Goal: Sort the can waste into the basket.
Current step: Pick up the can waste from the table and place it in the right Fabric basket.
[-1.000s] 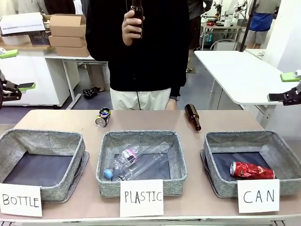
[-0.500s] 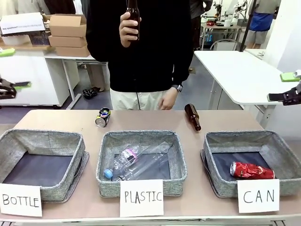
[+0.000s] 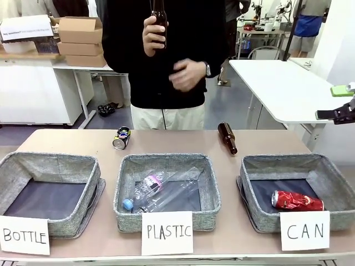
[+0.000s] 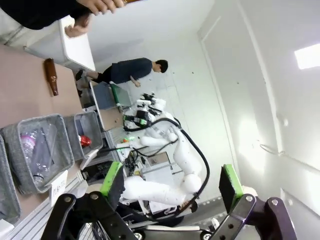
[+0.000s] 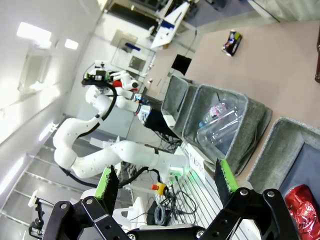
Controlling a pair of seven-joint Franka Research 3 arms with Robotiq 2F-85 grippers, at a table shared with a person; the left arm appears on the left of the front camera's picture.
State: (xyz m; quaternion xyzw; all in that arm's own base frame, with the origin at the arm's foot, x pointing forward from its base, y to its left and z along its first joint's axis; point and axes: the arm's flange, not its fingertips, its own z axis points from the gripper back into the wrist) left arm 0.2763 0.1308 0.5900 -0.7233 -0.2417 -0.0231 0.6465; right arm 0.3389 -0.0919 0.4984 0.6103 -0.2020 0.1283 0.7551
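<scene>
Sorting scene across the table (image 3: 266,141). The red can (image 3: 297,200) lies on its side in the basket (image 3: 288,163) at the table's near right corner, behind the white card (image 3: 304,230) reading "CAN". The black can (image 3: 121,137) lies on its side near the far edge, left of centre, well apart from that basket. Neither can has moved since the earlier frames. The right gripper (image 3: 327,102) hangs beyond the right edge, above table height, where it was before. Its wrist view shows it (image 5: 166,180) released, jaws spread wide with nothing between them. The left gripper (image 4: 170,177) is likewise spread and empty, and its arm has drawn away leftward. The main change is the person's free hand (image 3: 188,75), which was low by the far edge a moment ago and is now raised to chest height. The other hand (image 3: 153,34) still holds a brown bottle (image 3: 160,16) upright. A second brown bottle (image 3: 227,137) lies unmoved near the far edge, right of centre.
</scene>
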